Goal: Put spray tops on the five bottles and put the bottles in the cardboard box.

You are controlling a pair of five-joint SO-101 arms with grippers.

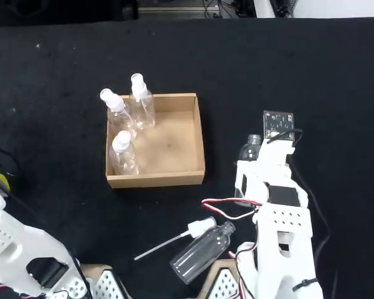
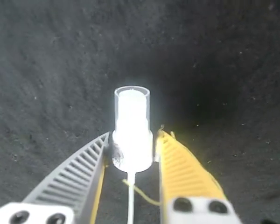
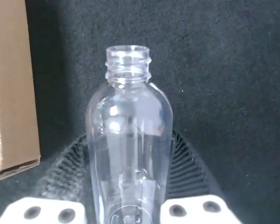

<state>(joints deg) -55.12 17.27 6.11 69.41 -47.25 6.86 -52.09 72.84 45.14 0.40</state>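
Three clear bottles (image 1: 128, 128) with white spray tops stand in the left part of the cardboard box (image 1: 181, 174). My right gripper (image 3: 130, 142) is shut on an uncapped clear bottle (image 3: 129, 121), which is right of the box (image 3: 11, 93) in the high view (image 1: 250, 149). My left gripper (image 2: 133, 137) is part open around a white spray top (image 2: 132, 130), its thin tube running back between the fingers, over bare black table. Another uncapped bottle (image 1: 202, 252) lies on its side at the front, with a loose spray top (image 1: 199, 227) and its long tube beside its neck.
The table (image 1: 311, 75) is covered in black cloth. The left arm's white body (image 1: 25, 255) sits at the front left corner and the right arm's body (image 1: 280, 243) at the front right. Red and white cables (image 1: 227, 208) loop beside the right arm.
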